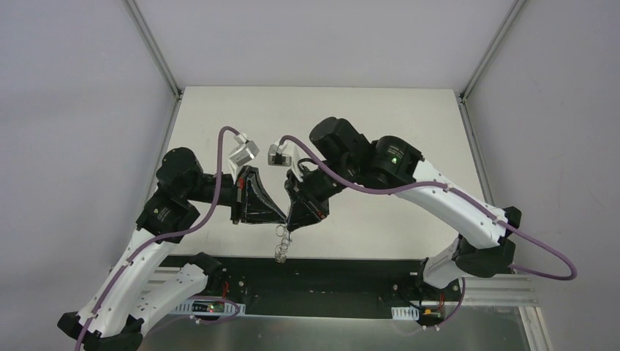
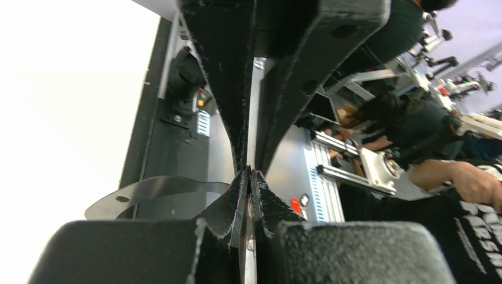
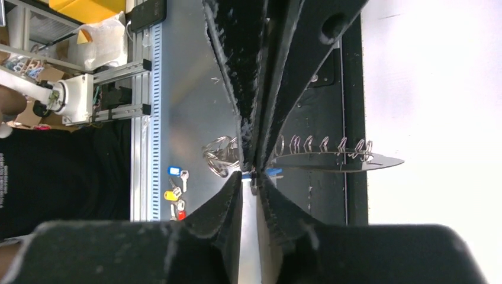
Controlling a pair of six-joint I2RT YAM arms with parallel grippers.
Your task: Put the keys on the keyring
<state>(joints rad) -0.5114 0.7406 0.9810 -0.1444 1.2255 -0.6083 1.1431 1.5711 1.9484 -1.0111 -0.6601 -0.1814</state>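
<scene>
Large thin silvery flat metal keyring (image 1: 281, 245), scalloped with small loops. Dangles nearest, over the pale counter's (image 1: 329, 110) near edge. Just behind, left gripper (image 1: 284, 219): clamps shut on the ring's rim. Tip to tip with it, right gripper (image 1: 292, 228): slightly open at tiny bright-blue key (image 3: 273, 172).

In the right wrist view the key (image 3: 273, 172) shows only as a blue sliver; the rest lies hidden behind the meeting tips of the right claw (image 3: 251, 178) and left claw (image 3: 253, 163), which also cover part of the keyring (image 3: 331, 161). From above, the key is too small to find.
</scene>
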